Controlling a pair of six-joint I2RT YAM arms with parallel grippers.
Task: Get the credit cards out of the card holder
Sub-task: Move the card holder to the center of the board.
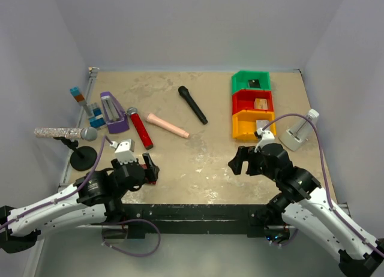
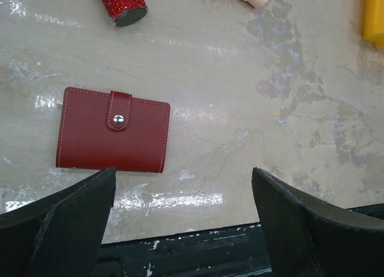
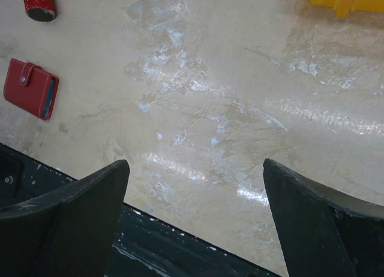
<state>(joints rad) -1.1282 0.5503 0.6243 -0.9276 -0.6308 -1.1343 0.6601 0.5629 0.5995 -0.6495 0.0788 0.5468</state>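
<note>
The card holder point(image 2: 113, 130) is a dark red folding wallet lying flat and closed on the tan table, its tab snapped shut. The right wrist view shows the card holder point(image 3: 30, 88) at far left with a grey-blue edge. The credit cards are hidden. My left gripper point(image 2: 183, 175) hovers open just near of the holder's right end, nothing between its fingers. My right gripper point(image 3: 195, 166) is open over bare table near the front edge, far right of the holder. From above, the left gripper point(image 1: 150, 168) and right gripper point(image 1: 240, 163) both point toward the back of the table.
A red glitter microphone point(image 1: 139, 127), pink cylinder point(image 1: 168, 125), black microphone point(image 1: 192, 104) and purple object point(image 1: 112, 112) lie behind. A silver microphone point(image 1: 63, 133) on a stand stands at left. Green point(image 1: 243, 79), red point(image 1: 243, 100) and yellow point(image 1: 243, 126) bins stand at right.
</note>
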